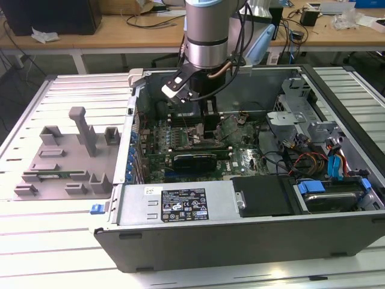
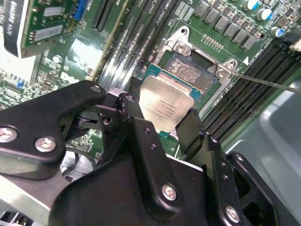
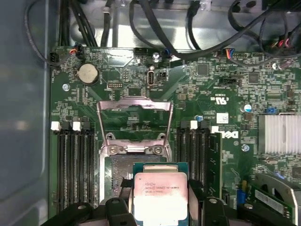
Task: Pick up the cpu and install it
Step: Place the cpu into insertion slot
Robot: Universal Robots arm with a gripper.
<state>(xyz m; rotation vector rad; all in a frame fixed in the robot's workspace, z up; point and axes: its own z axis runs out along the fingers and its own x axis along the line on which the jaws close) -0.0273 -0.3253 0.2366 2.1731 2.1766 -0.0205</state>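
Gripper point(image 2: 162, 113) is clamped on the cpu point(image 2: 164, 96), right over the open socket point(image 2: 194, 70). Bracket point(image 3: 134, 106) is flipped up, RAM slots point(image 3: 75, 165) crowd both sides, cables point(image 3: 155, 28) hang beyond the board.

Exterior view: I see the fixture tray point(image 1: 60, 162) at 9 o'clock from the computer case point(image 1: 240, 241); inside it, the gripper point(image 2: 162, 115) holds the cpu point(image 2: 164, 100) over the socket point(image 2: 190, 70).

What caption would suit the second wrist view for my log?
Gripper holding the cpu over the open socket on the motherboard.
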